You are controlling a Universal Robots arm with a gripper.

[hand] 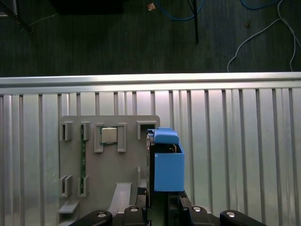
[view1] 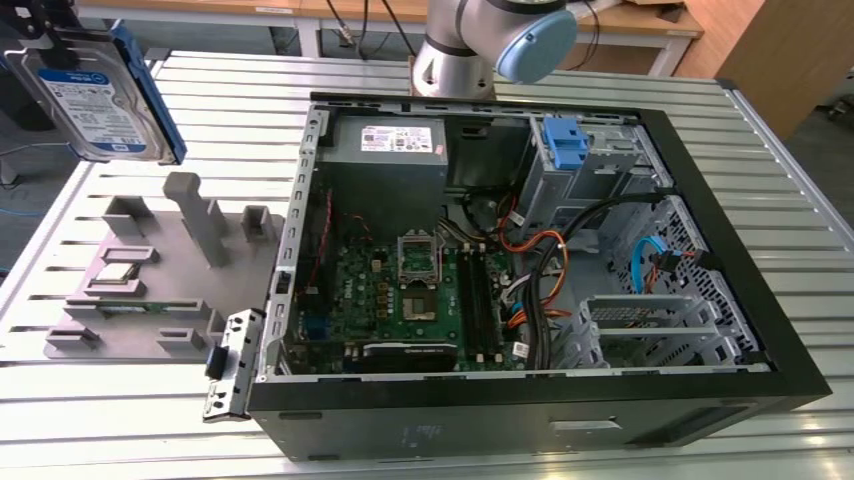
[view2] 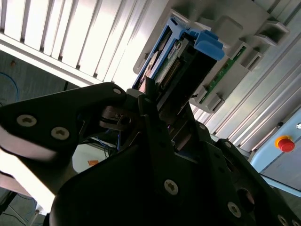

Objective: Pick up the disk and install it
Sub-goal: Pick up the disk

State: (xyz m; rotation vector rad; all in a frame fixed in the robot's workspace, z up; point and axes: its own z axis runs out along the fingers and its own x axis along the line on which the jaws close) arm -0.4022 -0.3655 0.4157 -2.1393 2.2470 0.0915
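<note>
— Up at the upper left of the exterior view, is that the disk (view1: 100, 100)?

— Yes. It hangs on edge with its label face toward the camera and the blue bracket round its rim. It sits above the grey fixture tray (view1: 134, 300) at the left of the frame and is not touching it.

— And the gripper (view2: 164, 103)?

— In the second wrist view its fingers (view2: 153, 122) are clamped on the disk, one on either side. In the first wrist view the disk's blue end sticks out from between them at the lower middle of the frame, with the tray beneath.

— Which step is this?

— The pick looks done, I'd judge, and the install has not begun. The disk is well apart from the open computer case (view1: 534, 410), which takes up the centre and right of the exterior view.

— Where would it go?

— Probably the drive cage (view1: 607, 165) at the case's lower right. I cannot tell which slot is free.

— What does the next move call for?

— By my reckoning, a carry across the slatted table (view1: 801, 180), high enough to clear the case wall. The disk would have to be turned to line up with the cage, and the orange and black cables (view1: 547, 260) beside the cage need care. The grip must also hold firm, since the disk seems to be held near one end.
</note>
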